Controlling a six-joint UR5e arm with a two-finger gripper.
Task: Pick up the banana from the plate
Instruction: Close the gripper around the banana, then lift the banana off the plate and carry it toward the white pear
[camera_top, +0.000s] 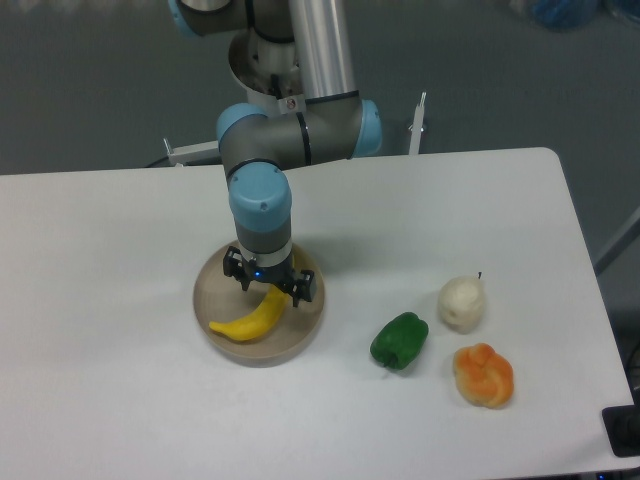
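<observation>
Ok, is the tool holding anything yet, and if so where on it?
Not yet. The tool is down over the upper end of the banana, which lies on the plate, but its fingers are still open.

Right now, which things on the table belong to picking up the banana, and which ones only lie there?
Part of the job: banana, plate, gripper low over the banana's upper end.

Only lying there: green pepper, whitish pear-shaped fruit, lumpy orange fruit.
</observation>
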